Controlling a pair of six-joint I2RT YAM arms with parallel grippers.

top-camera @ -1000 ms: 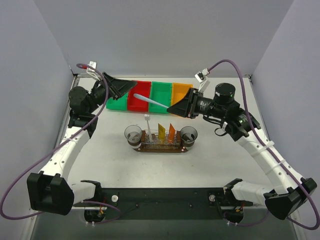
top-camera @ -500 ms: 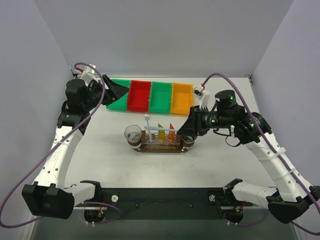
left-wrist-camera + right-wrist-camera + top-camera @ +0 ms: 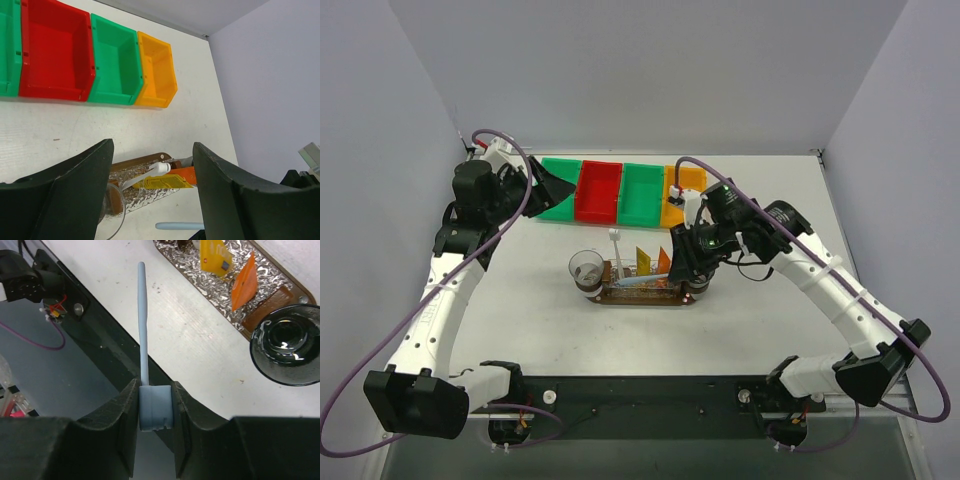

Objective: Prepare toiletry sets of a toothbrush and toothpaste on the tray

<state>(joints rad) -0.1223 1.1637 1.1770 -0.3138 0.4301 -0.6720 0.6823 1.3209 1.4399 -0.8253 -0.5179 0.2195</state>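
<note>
The right hand is narrowed on the thick end of a pale toothbrush. The shaft reaches out along the near side of the tray, above the worktop. On the tray's crinkled foil stand the yellow toothpaste and the orange toothpaste. The yellow one bears a small dark mark too small to read. A second toothbrush stands upright at the tray's left part. The left hand hangs wide, gripping nothing, near the coloured bins.

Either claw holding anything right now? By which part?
Right claw grips a toothbrush by its thick end; left claw is open and empty.
</note>
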